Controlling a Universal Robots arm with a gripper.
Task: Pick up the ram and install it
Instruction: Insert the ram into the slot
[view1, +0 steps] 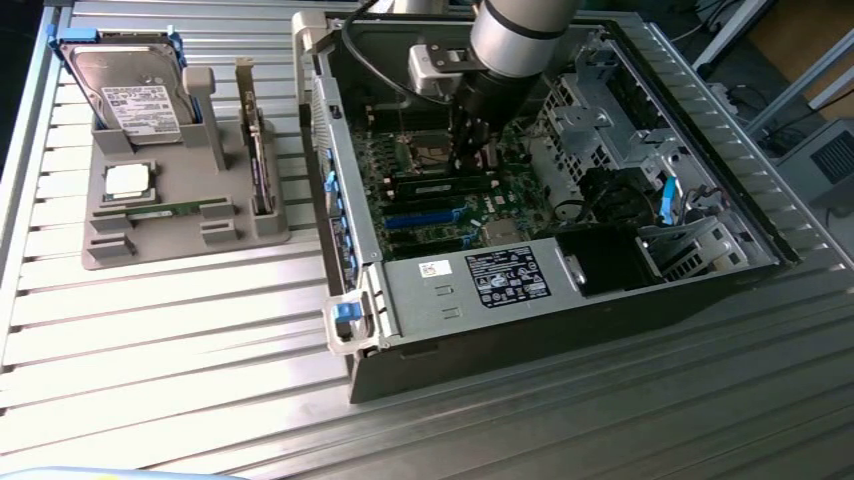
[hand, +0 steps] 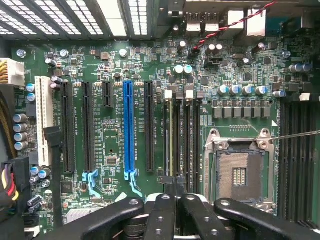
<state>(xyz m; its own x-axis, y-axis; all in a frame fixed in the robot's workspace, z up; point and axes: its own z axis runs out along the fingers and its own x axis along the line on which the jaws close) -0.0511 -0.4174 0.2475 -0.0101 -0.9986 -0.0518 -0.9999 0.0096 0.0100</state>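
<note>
The gripper (hand: 172, 186) hangs inside the open computer case (view1: 400, 330), its fingers closed together right over the ram (hand: 170, 135), which stands edge-on in a memory slot beside the empty processor socket (hand: 239, 172). They seem to press on its top edge rather than pinch it. Installation looks to be at the seating step, which calls for straight, even pressure. The parts tray (view1: 100, 250) lies at nine o'clock of the case
</note>
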